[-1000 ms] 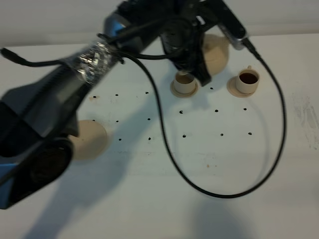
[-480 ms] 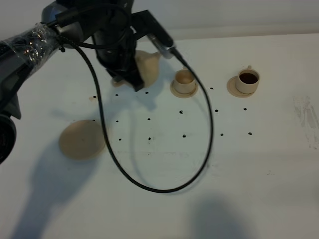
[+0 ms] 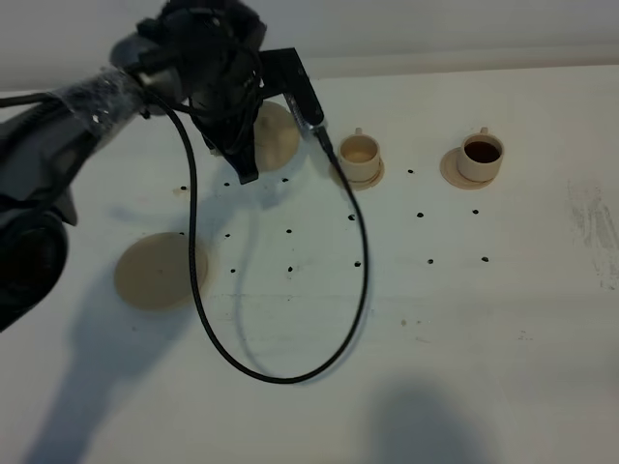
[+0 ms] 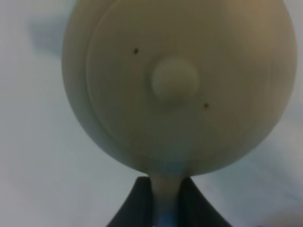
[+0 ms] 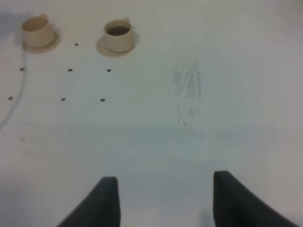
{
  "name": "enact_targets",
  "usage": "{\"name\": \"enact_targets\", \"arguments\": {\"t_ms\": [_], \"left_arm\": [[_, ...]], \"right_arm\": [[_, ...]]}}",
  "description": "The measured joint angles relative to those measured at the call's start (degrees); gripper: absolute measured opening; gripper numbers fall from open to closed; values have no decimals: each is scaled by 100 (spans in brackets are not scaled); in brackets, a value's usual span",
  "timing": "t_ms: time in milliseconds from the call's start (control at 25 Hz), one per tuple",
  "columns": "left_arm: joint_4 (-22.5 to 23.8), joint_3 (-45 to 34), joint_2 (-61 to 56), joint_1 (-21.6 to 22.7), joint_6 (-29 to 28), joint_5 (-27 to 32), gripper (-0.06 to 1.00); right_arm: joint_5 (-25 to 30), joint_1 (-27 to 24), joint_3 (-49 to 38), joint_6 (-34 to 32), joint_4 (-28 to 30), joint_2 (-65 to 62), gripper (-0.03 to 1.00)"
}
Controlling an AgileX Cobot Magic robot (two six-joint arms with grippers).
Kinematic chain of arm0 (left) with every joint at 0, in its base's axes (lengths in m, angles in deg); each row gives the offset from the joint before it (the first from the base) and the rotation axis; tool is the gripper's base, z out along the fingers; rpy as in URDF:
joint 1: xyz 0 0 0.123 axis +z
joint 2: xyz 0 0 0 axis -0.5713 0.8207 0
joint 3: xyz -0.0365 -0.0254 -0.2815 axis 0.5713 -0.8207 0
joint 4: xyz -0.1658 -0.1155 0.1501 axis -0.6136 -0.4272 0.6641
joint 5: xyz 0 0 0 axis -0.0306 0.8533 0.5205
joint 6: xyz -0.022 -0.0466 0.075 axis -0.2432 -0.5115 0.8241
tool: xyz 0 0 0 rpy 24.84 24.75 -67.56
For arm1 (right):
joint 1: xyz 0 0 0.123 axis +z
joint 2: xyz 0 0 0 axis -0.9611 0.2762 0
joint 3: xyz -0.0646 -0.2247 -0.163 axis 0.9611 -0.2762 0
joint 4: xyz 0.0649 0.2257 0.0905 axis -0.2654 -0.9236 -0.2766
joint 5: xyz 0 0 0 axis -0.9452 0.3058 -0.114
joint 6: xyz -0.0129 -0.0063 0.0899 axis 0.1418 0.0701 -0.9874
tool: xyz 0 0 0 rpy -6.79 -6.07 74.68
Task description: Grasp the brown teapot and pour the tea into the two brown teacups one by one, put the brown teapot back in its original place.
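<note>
Brown teapot (image 3: 278,135) hangs from my left gripper (image 3: 248,157) left of centre over the white table (image 3: 503,319) in the high view, and its home, the wide tan saucer (image 3: 161,271), lies well apart from it, toward the near edge and further to my left. The pot's place beside the nearer teacup is what I judge the coming move turns on, and it is on the left arm's own side. The two teacups sit to the other side on their small saucers: the nearer teacup (image 3: 360,152) is close beside the pot with a pale inside whose fill I cannot judge, and the farther teacup (image 3: 481,155) shows dark tea. A black cable (image 3: 290,377) loops from the arm across the table, passing just to the right of the wide saucer. In the left wrist view I look straight down on the lid and its knob (image 4: 174,78), so the pot reads upright. Its loop handle (image 4: 165,194) comes back toward me and is pinched between my dark jaws, which are clamped tight on it. The spout I cannot make out. In the right wrist view my right gripper (image 5: 164,184) stands spread wide and empty over bare table, far from the saucer, with both cups in sight beyond it.
</note>
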Motion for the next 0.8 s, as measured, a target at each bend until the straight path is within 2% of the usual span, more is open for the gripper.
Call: {"name": "enact_targets", "arguments": {"t_ms": [240, 600, 800], "left_arm": [[479, 0, 283, 0, 236, -908, 8], [556, -5, 413, -5, 1498, -1826, 8], [560, -5, 413, -5, 1945, -2350, 8]], "right_arm": [[0, 0, 0, 0, 0, 0, 43], [0, 0, 0, 0, 0, 0, 43], [0, 0, 0, 0, 0, 0, 43]]}}
